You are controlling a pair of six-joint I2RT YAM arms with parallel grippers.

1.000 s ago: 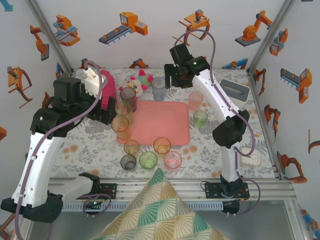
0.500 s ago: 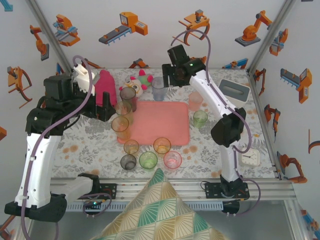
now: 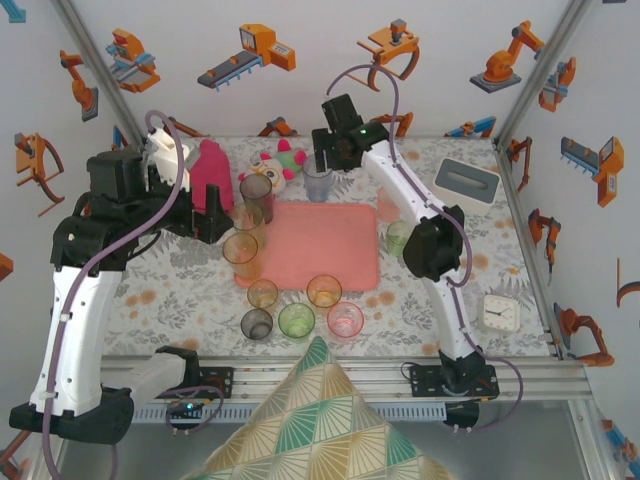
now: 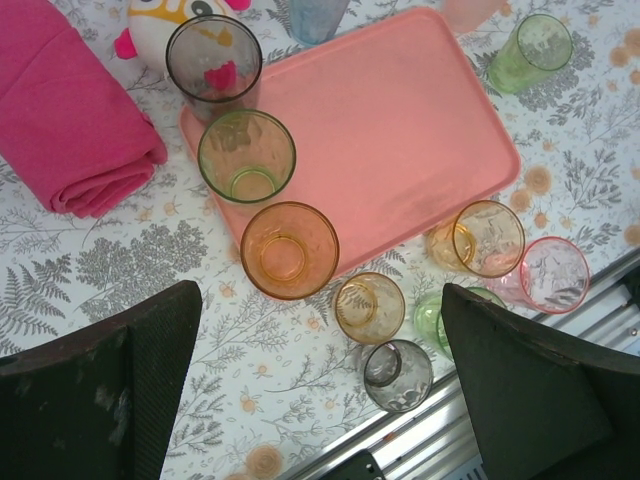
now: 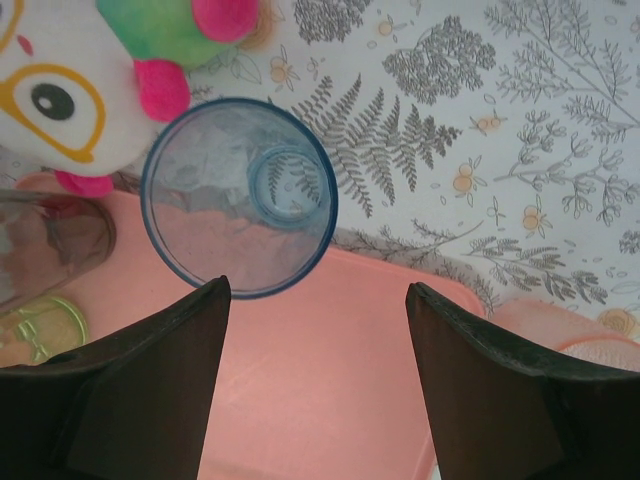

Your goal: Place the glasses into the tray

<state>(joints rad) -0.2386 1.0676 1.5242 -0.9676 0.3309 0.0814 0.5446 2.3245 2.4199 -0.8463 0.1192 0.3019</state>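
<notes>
The left jaws hang wide open over the left of the tabletop [image 3: 170, 290] and hold nothing. One pink towel [image 3: 207, 172] and one soft toy [image 3: 280, 158] lie at the back. I count eleven glasses [image 4: 288, 250]. Eight of them stand on the tabletop around the one pink tray [image 3: 325, 245]. Three tall ones are on it along its left edge and five short ones are in front. One blue glass [image 5: 238, 195] is behind it. A pink glass [image 3: 390, 200] and a green glass [image 3: 395, 235] are on its right. The right jaws are about half open over the blue glass and hold nothing. One grey box [image 3: 467, 180] and one clock [image 3: 497, 312] sit far right. A second ago the right jaws were further right. The left arm [image 3: 70, 300] partly hid the towel then, and the right arm [image 3: 430, 250] partly hid the clock.
</notes>
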